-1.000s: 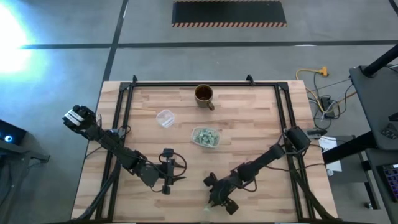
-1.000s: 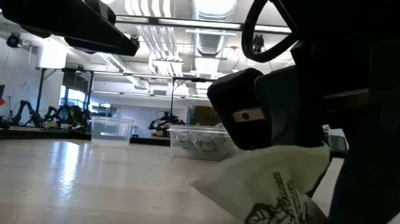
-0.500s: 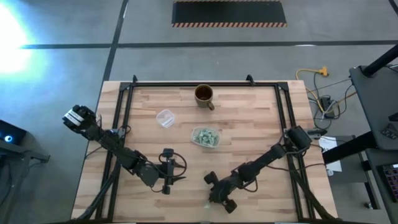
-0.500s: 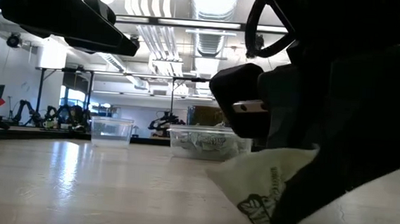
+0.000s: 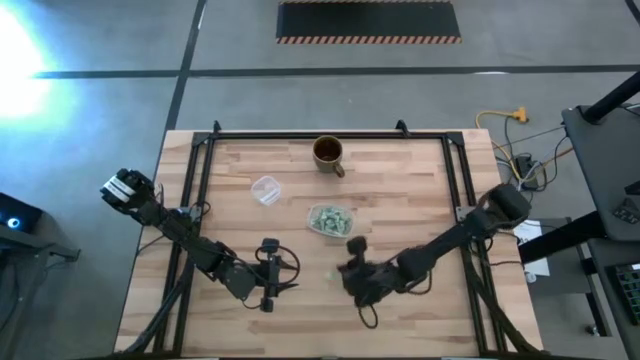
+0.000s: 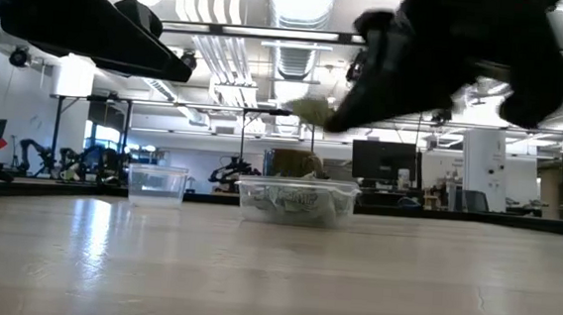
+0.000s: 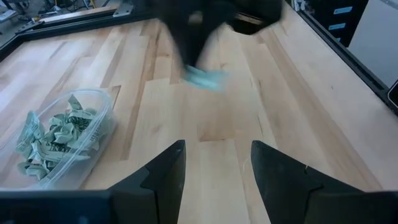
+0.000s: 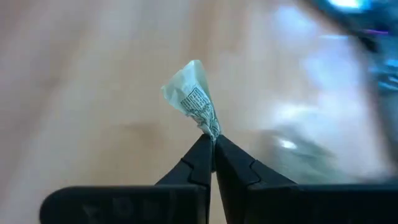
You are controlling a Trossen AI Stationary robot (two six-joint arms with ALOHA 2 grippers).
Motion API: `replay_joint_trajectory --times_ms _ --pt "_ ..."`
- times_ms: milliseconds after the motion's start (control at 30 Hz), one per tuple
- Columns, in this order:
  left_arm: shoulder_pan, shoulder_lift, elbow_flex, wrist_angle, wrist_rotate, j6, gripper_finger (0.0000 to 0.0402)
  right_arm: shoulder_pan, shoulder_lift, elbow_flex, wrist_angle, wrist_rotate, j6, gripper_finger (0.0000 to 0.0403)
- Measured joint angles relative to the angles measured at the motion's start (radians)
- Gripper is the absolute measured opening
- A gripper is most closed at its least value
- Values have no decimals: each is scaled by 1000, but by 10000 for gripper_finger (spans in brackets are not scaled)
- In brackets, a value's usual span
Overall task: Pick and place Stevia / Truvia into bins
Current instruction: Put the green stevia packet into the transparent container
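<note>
- Table: one; carries two clear containers and one brown mug.
- Right gripper: has risen from the table's front edge to just short of the bin; fingers clenched on one Stevia sachet, now airborne.
- Left gripper: unmoved, beside the bin's front-left; fingers released.
- Bin: one, many sachets inside.
- Round cup: one.

On the table, the mug stands near the far edge. The round cup sits left of centre, the sachet-filled tub at centre, well apart from both.
</note>
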Motion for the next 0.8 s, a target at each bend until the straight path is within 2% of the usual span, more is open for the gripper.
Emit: replay_joint_trajectory --times_ms 100,200,400,567,800 --pt "0 0 0 0 0 0 166 -24 -49 0 -50 144 36 9" --pt "0 0 0 0 0 0 166 -70 -82 0 -84 189 61 9" --pt "0 0 0 1 0 0 166 -201 -92 -4 -141 189 84 9" --pt "0 0 0 1 0 0 166 -310 -72 -12 -210 153 180 9" --pt "1 0 0 1 0 23 166 -354 -58 -55 -186 97 212 9"
